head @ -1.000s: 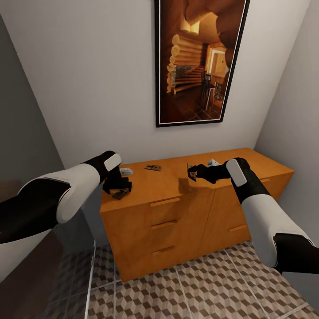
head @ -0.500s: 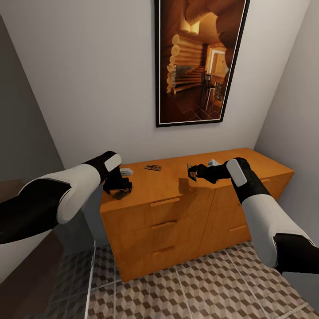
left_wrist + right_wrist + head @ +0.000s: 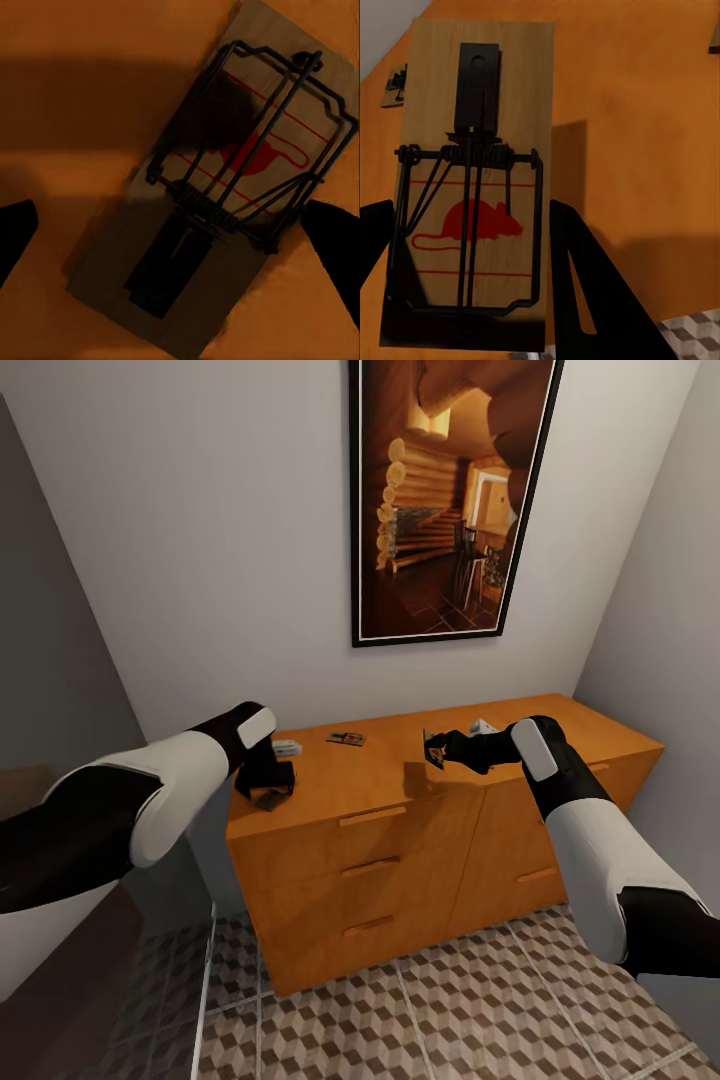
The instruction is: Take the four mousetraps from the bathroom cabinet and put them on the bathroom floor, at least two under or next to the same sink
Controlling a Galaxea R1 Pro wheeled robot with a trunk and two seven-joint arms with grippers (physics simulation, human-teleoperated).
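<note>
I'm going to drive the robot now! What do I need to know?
Left gripper: open, fingers on either side of the corner mousetrap, which lies flat on the cabinet at its front left corner.
Right gripper: shut on the held mousetrap, lifted above the cabinet top.
A middle mousetrap lies further back on the top. I can't make out the fourth for sure.
Done: one trap picked up.
Left: close on the corner trap, carry both to the sink, set them on the bathroom floor, then come back for the others.
</note>
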